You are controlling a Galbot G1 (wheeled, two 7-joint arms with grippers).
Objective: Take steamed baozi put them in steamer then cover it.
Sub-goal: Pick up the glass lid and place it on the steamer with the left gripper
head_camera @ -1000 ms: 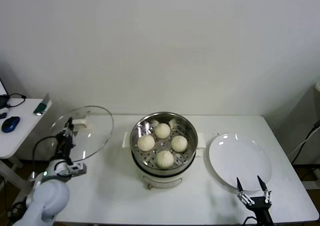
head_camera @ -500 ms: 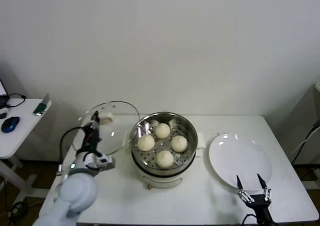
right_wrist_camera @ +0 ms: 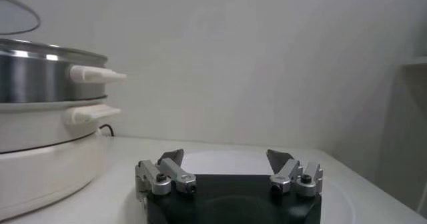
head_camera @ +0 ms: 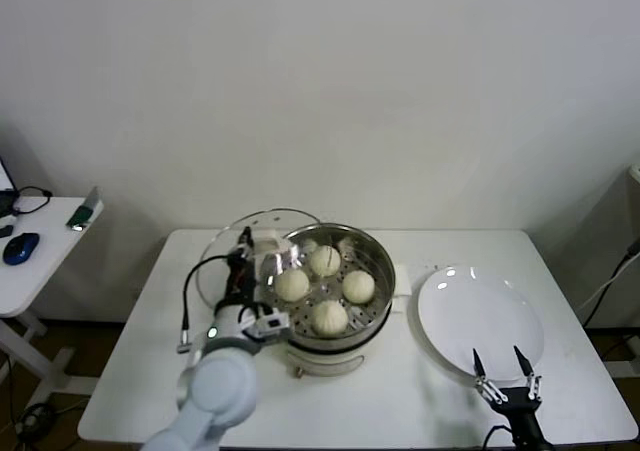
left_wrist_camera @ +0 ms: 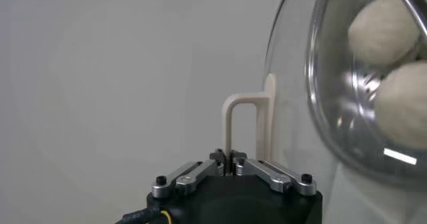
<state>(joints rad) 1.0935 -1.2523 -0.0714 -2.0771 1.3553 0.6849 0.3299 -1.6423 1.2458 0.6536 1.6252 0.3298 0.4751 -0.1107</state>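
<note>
While my left gripper (left_wrist_camera: 229, 157) pinches the cream handle (left_wrist_camera: 244, 122) of the glass lid (head_camera: 240, 254), the lid hangs tilted at centre-left of the head view, its rim overlapping the steamer (head_camera: 377, 293). Four steamed baozi (head_camera: 324, 261) sit on the perforated floor at frame centre. I can read no writing anywhere. My right gripper (head_camera: 508, 374) waits with fingers spread at lower right, at the near edge of the white plate (head_camera: 480, 321), with bare table (head_camera: 400, 391) beside it

Overhead head view; low wrist views sharing steamer (head_camera: 327, 271).
</note>
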